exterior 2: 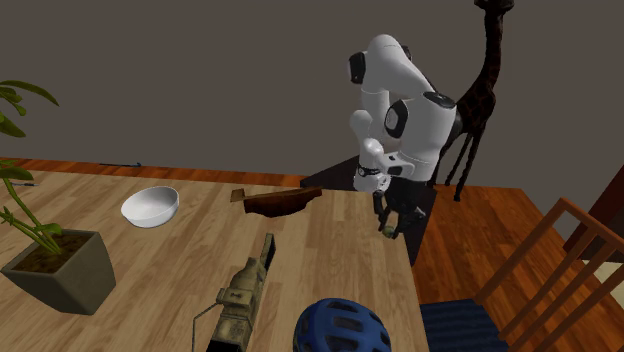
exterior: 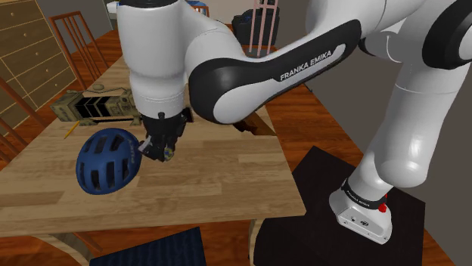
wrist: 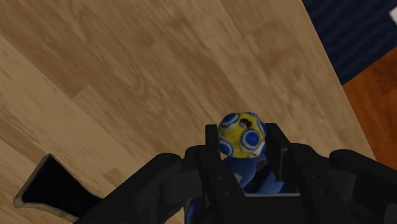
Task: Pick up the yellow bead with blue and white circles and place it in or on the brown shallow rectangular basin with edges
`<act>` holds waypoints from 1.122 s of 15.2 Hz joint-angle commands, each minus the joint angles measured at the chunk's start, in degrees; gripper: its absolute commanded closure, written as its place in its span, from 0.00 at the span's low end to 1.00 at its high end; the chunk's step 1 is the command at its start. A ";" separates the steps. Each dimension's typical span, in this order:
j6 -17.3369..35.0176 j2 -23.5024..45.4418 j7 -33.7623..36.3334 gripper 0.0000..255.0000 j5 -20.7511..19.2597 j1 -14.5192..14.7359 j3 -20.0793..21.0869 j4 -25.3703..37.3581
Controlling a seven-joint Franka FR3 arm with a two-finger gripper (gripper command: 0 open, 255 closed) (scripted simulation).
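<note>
While our gripper clamps the yellow bead above the wooden table, a chair with a blue seat stands beside it

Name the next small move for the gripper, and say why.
Probably carry the bead sideways toward the brown basin. The gripper is shut on the yellow bead with blue and white circles and seems to hang just above the wooden table. The basin lies apart from it, toward the second exterior view's left, so crossing over before lowering looks sensible.
</note>
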 commanded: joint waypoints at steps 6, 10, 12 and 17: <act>0.55 -5.91 -6.16 1.00 5.18 -4.78 -0.23 -3.56; 3.55 -12.67 -14.03 1.00 11.21 -9.56 -2.13 -9.97; 4.66 -15.59 -18.04 1.00 13.90 -11.18 -3.70 -12.67; 6.57 -21.26 -27.63 1.00 19.10 -14.05 -8.44 -18.08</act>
